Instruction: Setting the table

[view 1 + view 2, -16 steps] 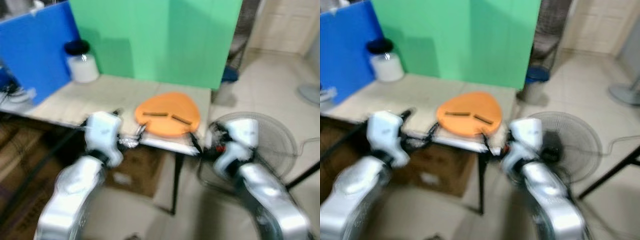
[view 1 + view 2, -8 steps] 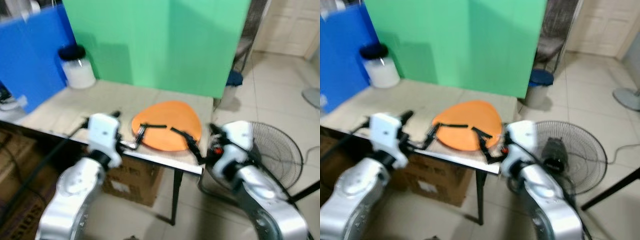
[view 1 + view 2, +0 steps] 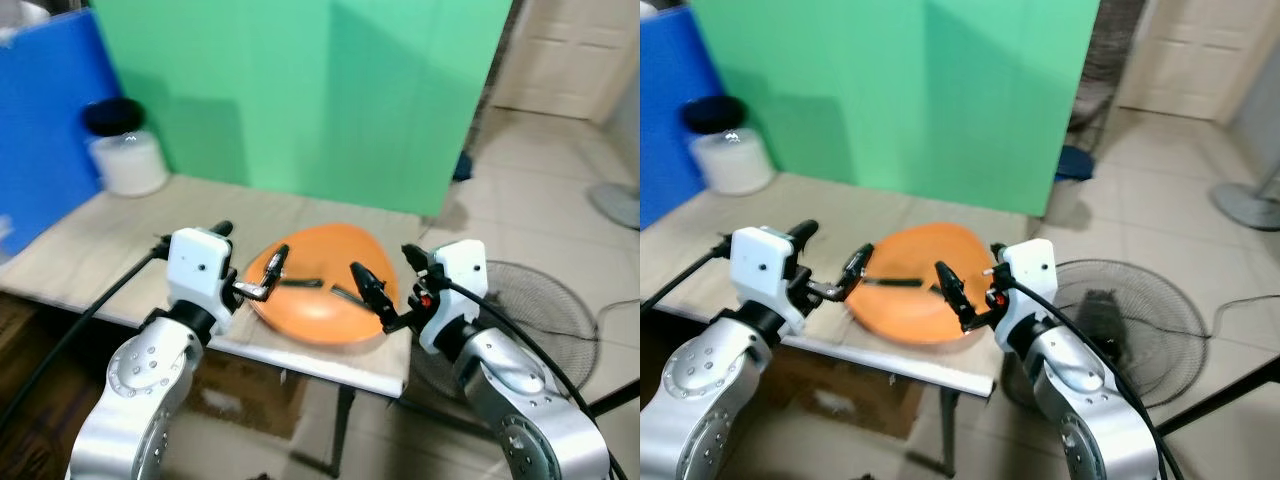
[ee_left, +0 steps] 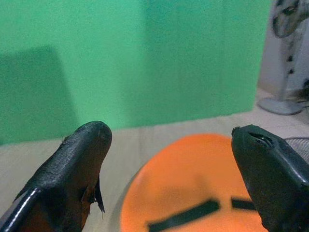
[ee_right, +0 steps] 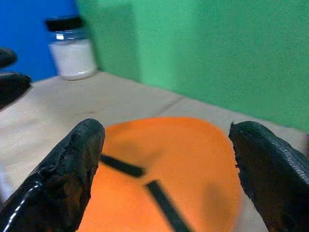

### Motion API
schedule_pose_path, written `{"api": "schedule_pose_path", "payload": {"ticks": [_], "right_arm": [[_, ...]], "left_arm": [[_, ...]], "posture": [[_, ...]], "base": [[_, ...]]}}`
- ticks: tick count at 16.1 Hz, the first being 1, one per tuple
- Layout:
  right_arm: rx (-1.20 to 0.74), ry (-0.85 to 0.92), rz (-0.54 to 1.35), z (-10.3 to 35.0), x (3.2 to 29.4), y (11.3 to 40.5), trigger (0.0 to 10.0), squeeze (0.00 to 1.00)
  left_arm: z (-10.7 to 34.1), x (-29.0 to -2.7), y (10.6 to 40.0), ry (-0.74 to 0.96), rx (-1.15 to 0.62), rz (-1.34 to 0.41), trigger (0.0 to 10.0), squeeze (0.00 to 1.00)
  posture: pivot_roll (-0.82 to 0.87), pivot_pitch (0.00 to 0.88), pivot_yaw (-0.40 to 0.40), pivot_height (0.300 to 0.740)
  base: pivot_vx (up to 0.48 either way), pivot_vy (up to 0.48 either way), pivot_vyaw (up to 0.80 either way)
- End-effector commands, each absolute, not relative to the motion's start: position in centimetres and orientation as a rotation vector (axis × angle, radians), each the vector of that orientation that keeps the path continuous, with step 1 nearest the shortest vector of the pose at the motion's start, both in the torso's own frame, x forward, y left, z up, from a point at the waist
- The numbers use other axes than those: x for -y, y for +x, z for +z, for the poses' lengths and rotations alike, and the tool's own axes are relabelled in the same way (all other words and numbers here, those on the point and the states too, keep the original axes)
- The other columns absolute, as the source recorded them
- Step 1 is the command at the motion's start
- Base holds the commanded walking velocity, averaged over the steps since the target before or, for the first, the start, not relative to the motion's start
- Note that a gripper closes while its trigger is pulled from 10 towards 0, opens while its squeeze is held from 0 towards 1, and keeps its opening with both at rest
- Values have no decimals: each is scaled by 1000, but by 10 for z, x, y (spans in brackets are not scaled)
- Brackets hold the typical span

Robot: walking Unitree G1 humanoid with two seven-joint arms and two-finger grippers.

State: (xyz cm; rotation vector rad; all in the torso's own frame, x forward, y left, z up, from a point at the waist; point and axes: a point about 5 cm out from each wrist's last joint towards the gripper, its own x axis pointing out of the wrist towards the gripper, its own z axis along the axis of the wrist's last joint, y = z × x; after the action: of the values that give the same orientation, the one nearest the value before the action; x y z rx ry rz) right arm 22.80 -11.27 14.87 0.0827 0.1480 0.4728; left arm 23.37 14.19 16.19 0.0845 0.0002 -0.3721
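1. Orange plate (image 3: 325, 300): rests on the wooden table (image 3: 110, 240), near its front right corner; two dark strips (image 5: 145, 181) lie on it. No writing can be read.
2. Left gripper (image 3: 272, 268): fingers spread, above the plate's left edge.
3. Right gripper (image 3: 368, 290): fingers spread, above the plate's right edge.
4. White jar (image 3: 125, 150), black lid: stands at the table's back, before the blue panel (image 3: 40, 100) and green panel (image 3: 300, 90).
5. Fan (image 3: 1120, 320): on the floor, right of the table.

Two silver arms with white wrist blocks

Each rounded silver arm ends in a white boxy wrist; black cables trail back from both. The left end effector (image 3: 268, 275) and right end effector (image 3: 368, 290) have long black fingers.
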Motion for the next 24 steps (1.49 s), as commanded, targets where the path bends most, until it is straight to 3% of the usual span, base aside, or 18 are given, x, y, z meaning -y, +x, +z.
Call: {"api": "schedule_pose_path", "payload": {"ticks": [1,6,7,8,10,13,15,16,17,20,24], "right_arm": [[-138,70,439,150,120,228,10000,1000],[-146,77,425,149,123,236,10000,1000],[-151,77,421,148,123,238,10000,1000],[-165,85,415,147,125,242,10000,1000],[-183,97,410,145,127,249,10000,1000],[-199,118,419,143,131,257,10000,1000],[-214,147,413,141,134,259,10000,1000],[-244,172,409,138,136,260,10000,1000],[-251,173,407,137,136,261,10000,1000],[-283,158,402,131,137,264,10000,1000],[-298,171,378,129,139,270,10000,1000]], "left_arm": [[164,-136,233,80,11,-394,10000,0],[155,-134,234,95,-45,-433,10000,0],[152,-133,234,89,-69,-454,10000,137],[146,-133,234,75,-107,-510,10000,1000],[133,-132,235,138,-186,-631,10000,1000],[113,-150,249,251,-291,-609,10000,1000],[109,-155,252,244,-314,-610,10000,725],[105,-158,253,217,-333,-630,10000,455],[102,-158,253,203,-338,-635,10000,255],[82,-165,253,205,-400,-662,10000,137],[67,-174,250,236,-454,-656,10000,125]], "posture": [[125,0,28,740],[123,0,40,740],[122,0,43,740],[121,0,44,740],[116,0,49,740],[105,0,57,740],[105,0,57,740],[106,0,54,740],[106,0,54,740],[104,0,52,740],[99,0,52,740]], "base": [[352,0,800],[259,0,0],[0,0,0],[0,0,0],[0,0,0],[0,0,0],[0,0,0],[0,0,0],[0,0,0],[0,0,0],[0,0,0]]}}
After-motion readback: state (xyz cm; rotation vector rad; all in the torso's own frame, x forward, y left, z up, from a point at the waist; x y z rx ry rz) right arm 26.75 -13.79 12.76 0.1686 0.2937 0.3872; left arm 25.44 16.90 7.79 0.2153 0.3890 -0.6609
